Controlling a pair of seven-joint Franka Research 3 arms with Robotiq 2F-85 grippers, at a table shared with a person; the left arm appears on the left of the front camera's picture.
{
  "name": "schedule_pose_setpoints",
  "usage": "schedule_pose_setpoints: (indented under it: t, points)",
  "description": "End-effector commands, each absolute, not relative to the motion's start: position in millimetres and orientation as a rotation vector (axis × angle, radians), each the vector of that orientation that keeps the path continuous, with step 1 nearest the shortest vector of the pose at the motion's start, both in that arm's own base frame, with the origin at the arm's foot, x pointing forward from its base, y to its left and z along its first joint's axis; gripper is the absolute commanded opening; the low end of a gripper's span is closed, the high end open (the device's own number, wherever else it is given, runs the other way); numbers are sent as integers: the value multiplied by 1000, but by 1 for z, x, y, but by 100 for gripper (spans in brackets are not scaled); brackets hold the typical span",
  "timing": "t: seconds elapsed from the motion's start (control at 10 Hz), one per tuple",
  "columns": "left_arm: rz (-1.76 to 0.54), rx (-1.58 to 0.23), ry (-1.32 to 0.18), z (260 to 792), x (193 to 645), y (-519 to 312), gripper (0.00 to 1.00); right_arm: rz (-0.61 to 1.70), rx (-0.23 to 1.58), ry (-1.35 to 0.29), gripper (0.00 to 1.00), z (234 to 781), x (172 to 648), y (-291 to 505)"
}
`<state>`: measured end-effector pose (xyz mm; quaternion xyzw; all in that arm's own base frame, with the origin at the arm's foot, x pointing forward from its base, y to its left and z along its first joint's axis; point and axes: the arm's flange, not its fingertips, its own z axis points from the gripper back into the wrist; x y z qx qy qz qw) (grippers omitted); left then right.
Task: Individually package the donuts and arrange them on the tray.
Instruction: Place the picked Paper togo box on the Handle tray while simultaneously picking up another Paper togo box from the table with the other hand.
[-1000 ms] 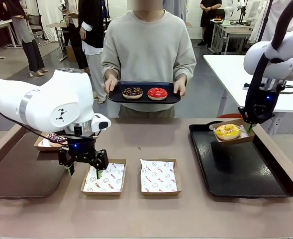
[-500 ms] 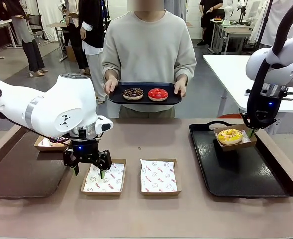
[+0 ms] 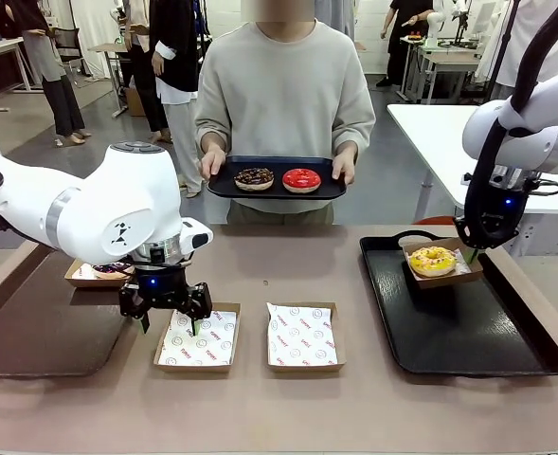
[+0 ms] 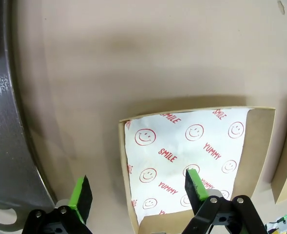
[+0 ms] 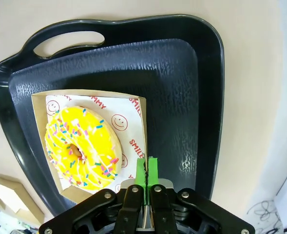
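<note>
Right tool point(image 3: 471, 251), pinched tight on the wall of a paper-lined box point(image 3: 446, 279) carrying the yellow donut point(image 3: 433, 260), holds it at the far end of the black tray point(image 3: 468, 341) that lies along the right edge of the worktop point(image 3: 354, 408). Whether that box rests on the tray or hangs just above it cannot be told. Left tool point(image 3: 170, 320), jaws spread wide and holding nothing, hovers low over the left wall of an empty box point(image 3: 207, 346) near the worktop's front edge, one finger point(image 4: 81, 195) above bare worktop and the other above the smiley-printed paper point(image 4: 182, 146). A second empty box point(image 3: 301, 336) sits just beside it, towards the middle. Partly hidden behind the left arm point(image 3: 99, 209), the dark chocolate donut point(image 3: 108, 268) lies in a further box point(image 3: 78, 277) by the left edge, on the far end of a grey tray point(image 3: 32, 332). Beyond the far edge, a person point(image 3: 283, 85) holds a small tray point(image 3: 274, 192) bearing the sprinkled chocolate donut point(image 3: 254, 177) and the red donut point(image 3: 301, 178).
</note>
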<state>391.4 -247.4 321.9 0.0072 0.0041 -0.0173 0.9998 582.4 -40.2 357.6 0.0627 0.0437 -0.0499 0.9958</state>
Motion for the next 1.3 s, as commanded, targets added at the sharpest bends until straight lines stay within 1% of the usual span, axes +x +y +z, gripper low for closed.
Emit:
schedule_pose_setpoints:
  t: [0.0,0.3,0.4,0.5,0.6,0.7,0.9,1.0,1.1,1.2]
  points:
    - [12,34,-37,320,390,-244,100,-84,155,69,1,356,588,-42]
    - [12,30,-25,319,392,-244,100,-78,177,55,1,355,591,-45]
    - [4,30,-24,319,392,-244,75,-73,177,53,19,354,592,-46]
    - [0,28,-23,318,392,-244,41,-65,174,46,61,355,592,-46]
    - [-1,27,-19,318,393,-244,15,-58,172,39,79,357,592,-46]
    - [-3,26,-17,317,393,-244,0,-57,168,32,100,358,593,-45]
    - [-5,26,-14,317,394,-243,0,-56,164,34,100,359,594,-44]
    - [-3,24,-14,318,394,-243,6,-60,164,33,96,359,593,-44]
    - [-2,21,-14,319,394,-243,0,-63,164,26,100,363,590,-44]
    - [-1,19,-15,319,393,-242,0,-66,171,14,100,367,586,-45]
